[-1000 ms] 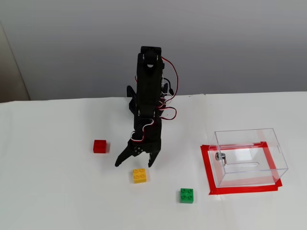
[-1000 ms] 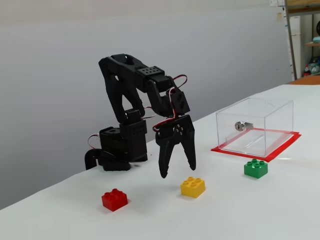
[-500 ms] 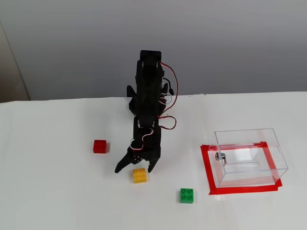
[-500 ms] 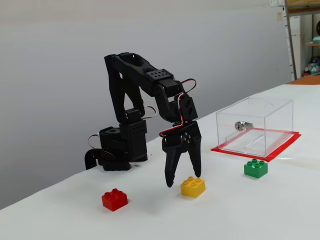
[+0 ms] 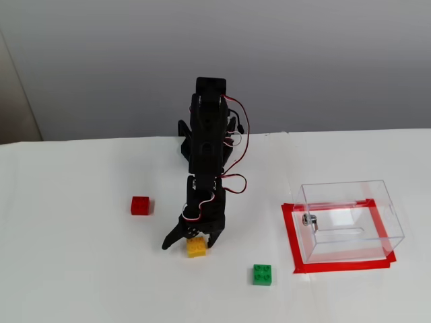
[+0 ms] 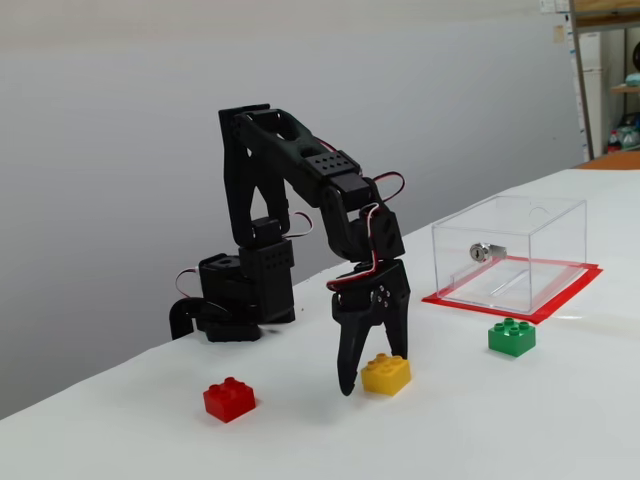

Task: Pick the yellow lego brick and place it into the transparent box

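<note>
Going left to right in a fixed view, we see the red brick [image 5: 140, 205] alone, then our gripper [image 5: 189, 245] lowered with its fingers spread apart around the yellow lego brick [image 5: 196, 247] on the white table [image 5: 67, 269]. Right and nearer lies the green brick [image 5: 262, 274]. Far right, the transparent box [image 5: 350, 221] stands on red tape [image 5: 291, 235].

Even, bright diffuse light in both fixed views. Soft faint shadows under the arm [image 6: 300, 230]. Mild glare on white table [image 5: 81, 269]. Focus sharp, edges undistorted.
</note>
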Tool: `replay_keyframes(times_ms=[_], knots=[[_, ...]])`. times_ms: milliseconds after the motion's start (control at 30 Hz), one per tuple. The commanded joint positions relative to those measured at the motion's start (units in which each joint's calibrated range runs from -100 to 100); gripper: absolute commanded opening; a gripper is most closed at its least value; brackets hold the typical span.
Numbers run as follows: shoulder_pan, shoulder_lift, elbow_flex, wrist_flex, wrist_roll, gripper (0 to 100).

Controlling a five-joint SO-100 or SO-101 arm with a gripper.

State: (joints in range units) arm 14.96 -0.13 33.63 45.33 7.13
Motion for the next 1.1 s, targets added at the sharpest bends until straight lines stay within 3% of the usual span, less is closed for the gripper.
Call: replay_keyframes(times_ms=[0, 100, 333, 600, 833, 1067], knots=[[0.0, 0.4, -2.1, -0.2, 0.2, 46], [-0.1, 0.7, -2.1, 0.1, 0.2, 44], [-0.3, 0.1, -2.1, 0.3, 0.2, 23], [-0.3, 0.0, -1.8, 0.3, 0.2, 11], [-0.5, -1.2, -1.6, 0.3, -0.1, 10], [-7.0, -11.4, -1.4, 1.1, -0.2, 10]])
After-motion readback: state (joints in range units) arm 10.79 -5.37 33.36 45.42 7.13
